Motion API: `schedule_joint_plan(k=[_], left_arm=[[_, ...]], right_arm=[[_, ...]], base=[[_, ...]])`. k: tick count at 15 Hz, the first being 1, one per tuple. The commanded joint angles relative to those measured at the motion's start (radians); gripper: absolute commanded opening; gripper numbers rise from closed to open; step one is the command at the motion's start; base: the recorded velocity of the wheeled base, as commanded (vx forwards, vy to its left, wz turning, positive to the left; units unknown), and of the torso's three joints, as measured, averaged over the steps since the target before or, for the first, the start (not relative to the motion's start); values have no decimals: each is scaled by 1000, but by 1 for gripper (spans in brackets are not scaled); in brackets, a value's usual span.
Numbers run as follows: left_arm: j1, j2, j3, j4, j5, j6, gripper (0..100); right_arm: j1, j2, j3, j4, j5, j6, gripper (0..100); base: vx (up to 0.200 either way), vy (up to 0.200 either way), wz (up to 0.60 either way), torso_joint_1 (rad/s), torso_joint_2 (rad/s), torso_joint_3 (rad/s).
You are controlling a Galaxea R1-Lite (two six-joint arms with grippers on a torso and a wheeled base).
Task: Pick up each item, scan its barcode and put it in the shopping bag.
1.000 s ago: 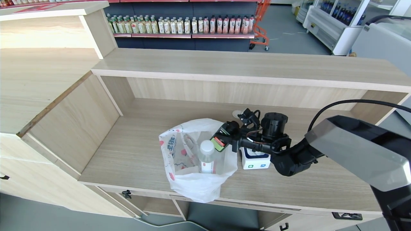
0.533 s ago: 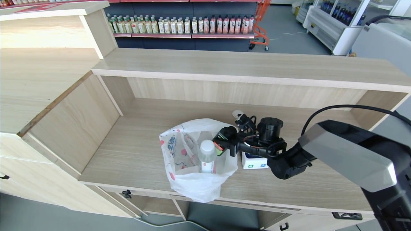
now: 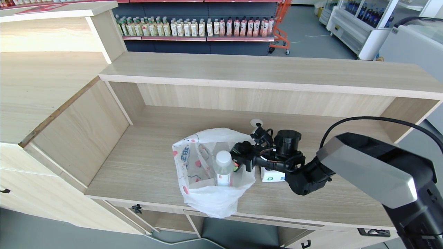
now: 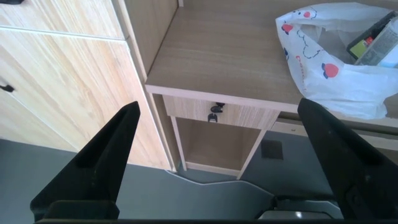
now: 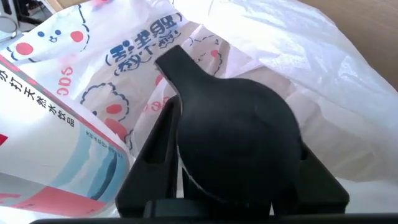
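The right tool (image 3: 240, 162) has gone left and down into the bag (image 3: 183, 162), now letting go of the small black pump bottle beside the clear bottle (image 3: 223, 169). The pump bottle looks light and stiff; hold its flat sides. The left tool (image 4: 217, 106) hangs open near the surface's (image 3: 138, 166) near edge.

Shopping bag (image 4: 329, 87) cut off by left wrist view's edge. Bottle (image 3: 223, 171) base hidden inside bag. White box (image 3: 271, 176) half hidden behind right arm (image 3: 367, 166).
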Motion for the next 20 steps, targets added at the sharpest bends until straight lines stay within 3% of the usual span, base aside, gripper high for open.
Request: schedule_joint_plan(k=[1, 12, 18, 20], left_arm=[[0, 0, 0, 0, 0, -1, 100], [0, 0, 0, 0, 0, -1, 100], [0, 0, 0, 1, 0, -1, 100], [0, 0, 0, 0, 0, -1, 100]], right_arm=[[2, 8, -2, 2, 0, 0, 100], [-73, -265, 50, 12, 12, 142, 100], [-190, -742, 438, 58, -29, 140, 100], [-293, -900, 586, 129, -180, 134, 100]], base=[[0, 0, 0, 0, 0, 0], [0, 0, 0, 0, 0, 0], [0, 0, 0, 0, 0, 0], [0, 0, 0, 0, 0, 0]])
